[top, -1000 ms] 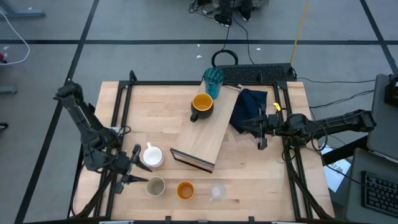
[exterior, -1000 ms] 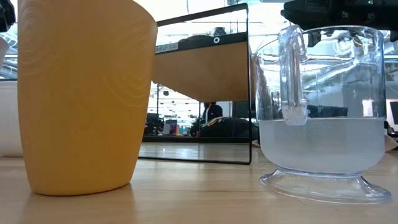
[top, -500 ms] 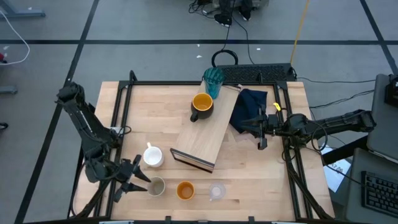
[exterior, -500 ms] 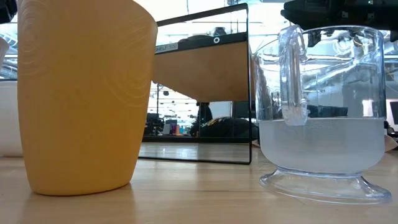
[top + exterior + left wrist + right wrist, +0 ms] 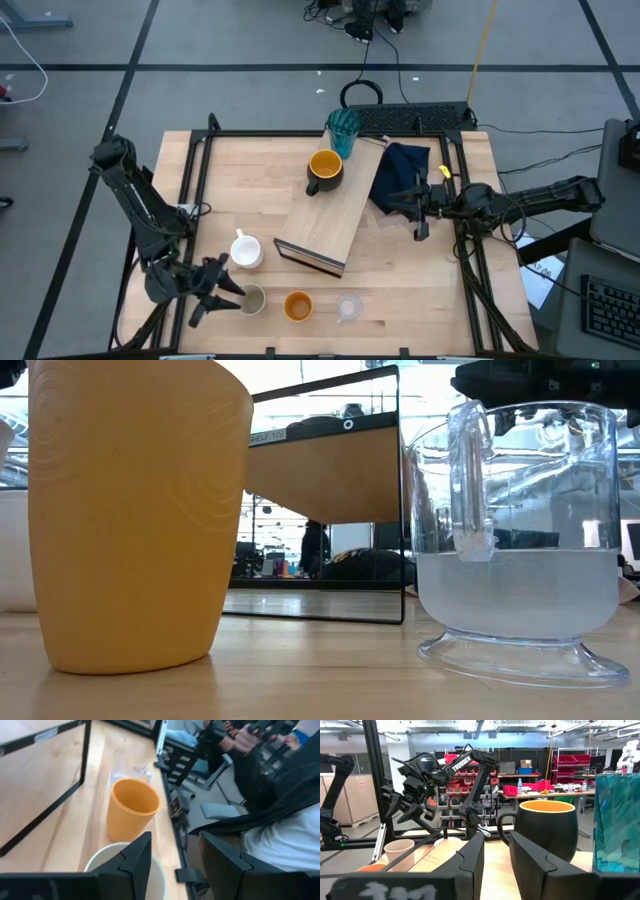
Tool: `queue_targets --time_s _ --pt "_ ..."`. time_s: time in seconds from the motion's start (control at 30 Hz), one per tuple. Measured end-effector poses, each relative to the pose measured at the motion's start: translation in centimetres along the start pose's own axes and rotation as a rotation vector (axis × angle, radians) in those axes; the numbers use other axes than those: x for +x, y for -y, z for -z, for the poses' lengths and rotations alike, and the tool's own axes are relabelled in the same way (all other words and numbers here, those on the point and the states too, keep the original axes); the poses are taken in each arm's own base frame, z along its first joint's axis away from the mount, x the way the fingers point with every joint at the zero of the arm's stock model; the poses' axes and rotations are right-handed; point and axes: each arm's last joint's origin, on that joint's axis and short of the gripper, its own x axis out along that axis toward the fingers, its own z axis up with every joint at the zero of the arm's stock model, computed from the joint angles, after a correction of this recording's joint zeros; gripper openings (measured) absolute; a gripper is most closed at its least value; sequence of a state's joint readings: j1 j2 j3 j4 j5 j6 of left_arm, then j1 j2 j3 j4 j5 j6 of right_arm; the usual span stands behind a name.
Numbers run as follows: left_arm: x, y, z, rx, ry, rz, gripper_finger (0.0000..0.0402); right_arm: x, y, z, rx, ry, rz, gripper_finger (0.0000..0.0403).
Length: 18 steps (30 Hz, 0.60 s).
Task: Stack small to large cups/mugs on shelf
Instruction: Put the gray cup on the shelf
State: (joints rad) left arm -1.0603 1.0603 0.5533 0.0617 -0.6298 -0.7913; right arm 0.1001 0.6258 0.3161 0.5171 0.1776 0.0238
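Oddly, the low view is showing only the orange cup (image 5: 135, 510) and clear glass (image 5: 520, 535) up close, hiding my left gripper (image 5: 222, 290). From above, I am holding its fingers parted, empty, beside the beige cup (image 5: 251, 299). My right gripper (image 5: 418, 213) is waiting narrowly parted over the navy cloth (image 5: 402, 175). The shelf (image 5: 335, 215) is lying diagonally, its dark end towards the front cups.

Six cups (image 5: 250, 299) and a light-wood shelf (image 5: 335, 216) on the table.
Teal tumbler (image 5: 343, 130) and dark mug (image 5: 325, 171) stand at the shelf's far end.
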Motion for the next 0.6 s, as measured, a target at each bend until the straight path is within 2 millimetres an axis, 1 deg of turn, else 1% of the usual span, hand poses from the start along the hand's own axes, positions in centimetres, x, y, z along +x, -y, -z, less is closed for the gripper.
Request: queue_targets --time_s 0.23,0.47,0.6 --pt "0.3 -1.2 0.2 -0.047 -0.041 -0.090 0.0163 0.2 0.0 0.3 -0.006 -0.018 0.000 0.0084" --pt "0.8 -1.8 -0.1 -0.086 -0.088 -0.090 0.0163 0.2 0.0 0.3 -0.011 -0.020 0.000 0.0084" --pt "0.9 -2.3 0.0 -0.127 -0.147 -0.100 0.0163 0.2 0.0 0.3 -0.013 -0.020 0.000 0.0084"
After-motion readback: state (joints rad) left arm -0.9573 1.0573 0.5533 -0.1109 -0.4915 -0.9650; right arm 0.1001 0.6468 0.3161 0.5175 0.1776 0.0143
